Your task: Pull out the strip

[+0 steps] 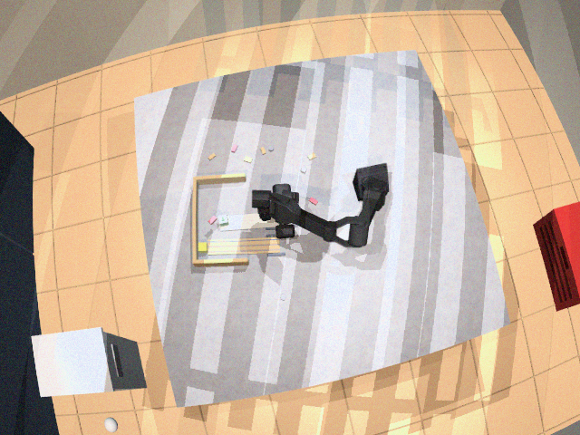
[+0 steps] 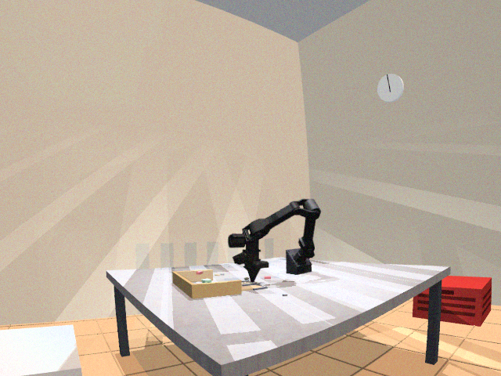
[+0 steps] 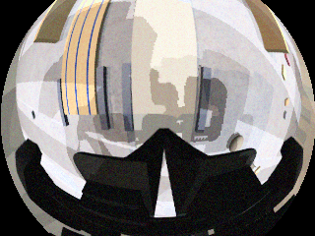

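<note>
From the top, a wooden frame (image 1: 195, 219) (image 2: 216, 289) (image 3: 54, 25) stands open toward the right. In it the labelled cube (image 1: 223, 219) (image 2: 206, 280), white with a green mark, sits at the left end of a pale strip (image 1: 236, 222) (image 3: 164, 29), just beside a pink block (image 1: 212, 219) (image 2: 199, 272). Nearer, a yellow cube (image 1: 202, 246) sits at the left end of striped strips (image 1: 243, 246) (image 3: 81, 64). The arm (image 1: 314, 225) (image 2: 279, 216) reaches in from the right, and its hand (image 1: 284, 213) (image 2: 253, 279) (image 3: 163, 133) hides the pale strip's right end; the fingertips cannot be made out here.

The exterior view shows the hand's height: it points straight down to the right of the frame, tips low by the table (image 2: 282, 319). The labelled cube's green top shows over the near wall, which hides the yellow cube.

Only the wrist view shows the fingers clearly: their tips are pressed together, nothing visible pinched, over the pale strip. Dark rails (image 3: 102, 98) flank that strip, and the striped strips lie to the left. Neither cube can be made out there.
</note>
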